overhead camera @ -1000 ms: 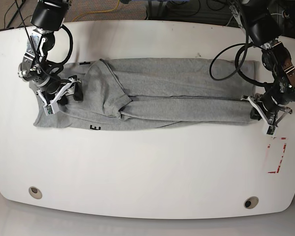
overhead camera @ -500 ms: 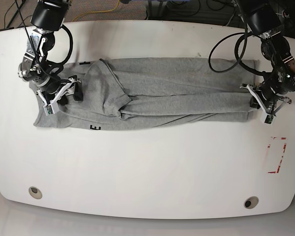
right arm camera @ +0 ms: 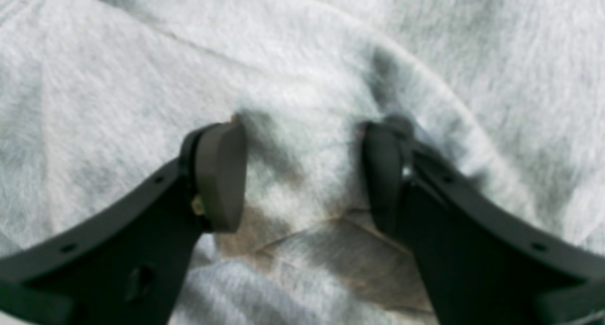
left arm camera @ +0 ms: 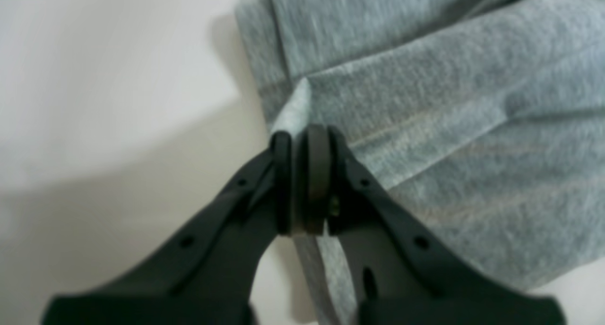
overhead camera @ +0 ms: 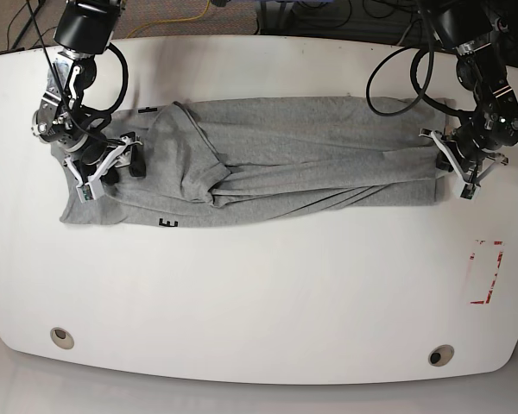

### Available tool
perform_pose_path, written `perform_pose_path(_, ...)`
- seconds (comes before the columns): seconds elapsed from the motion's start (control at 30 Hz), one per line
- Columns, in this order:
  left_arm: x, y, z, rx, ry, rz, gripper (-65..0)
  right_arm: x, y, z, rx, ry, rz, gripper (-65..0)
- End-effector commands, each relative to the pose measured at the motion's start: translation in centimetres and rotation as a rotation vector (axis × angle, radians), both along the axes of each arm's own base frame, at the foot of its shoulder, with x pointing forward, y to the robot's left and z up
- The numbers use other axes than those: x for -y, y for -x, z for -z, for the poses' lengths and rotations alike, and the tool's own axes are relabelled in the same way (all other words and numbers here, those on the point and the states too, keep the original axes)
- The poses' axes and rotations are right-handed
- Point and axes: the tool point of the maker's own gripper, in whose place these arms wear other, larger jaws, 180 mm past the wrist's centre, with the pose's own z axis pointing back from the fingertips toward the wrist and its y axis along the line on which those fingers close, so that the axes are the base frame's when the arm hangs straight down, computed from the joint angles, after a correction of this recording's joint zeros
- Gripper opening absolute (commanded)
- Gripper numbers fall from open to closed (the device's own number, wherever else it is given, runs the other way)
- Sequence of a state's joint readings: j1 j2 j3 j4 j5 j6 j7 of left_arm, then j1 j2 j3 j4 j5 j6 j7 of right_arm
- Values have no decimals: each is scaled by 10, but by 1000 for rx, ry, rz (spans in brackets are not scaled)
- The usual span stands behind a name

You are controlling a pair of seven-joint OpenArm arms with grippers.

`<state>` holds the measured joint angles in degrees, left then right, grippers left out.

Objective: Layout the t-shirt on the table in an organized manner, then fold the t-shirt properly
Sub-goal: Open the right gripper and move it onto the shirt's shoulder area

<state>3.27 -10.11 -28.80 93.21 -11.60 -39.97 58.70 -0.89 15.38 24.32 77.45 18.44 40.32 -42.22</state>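
Left gripper pinched tight on a hem fold of the t-shirt, cloth running between its fingers; right gripper fingers apart, pressed onto shirt fabric bunched between them.

Beyond the far edge of the bench, a yellow cable snakes across the brownish carpeted floor. Black cables trail over the same floor at the far left corner. More dark cables and equipment crowd the far right, too tangled to tell apart.
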Motion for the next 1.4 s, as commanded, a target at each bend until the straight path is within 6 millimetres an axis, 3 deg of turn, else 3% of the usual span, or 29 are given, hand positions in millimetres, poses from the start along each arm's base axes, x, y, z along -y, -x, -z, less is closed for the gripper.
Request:
perform_pose_path(0.0,-12,-3,-12,27,-39,6,-622,7,12,10,-75,43,-10,-279)
perform_pose_path(0.3,-15,2,-9,14,-43,2,-612,7,12,10,-75,43,-10,-279)
perform_pose_path(0.67,-17,16,-1,-65,-62,1,-342,7,12,10,-75,43,-10,-279)
perform_pose_path(0.87,-16,13,-19,-42,-110,16,-315,8,12,9,-75,43,-7,-279)
perform_pose_path(1.17,4,2,-59,58,-116,79,-315,9,3,-37,-24,171,-69,-274)
perform_pose_path(1.37,0,-1,-65,70,-134,84,-317,6,1,-68,13,240,-76,-271)
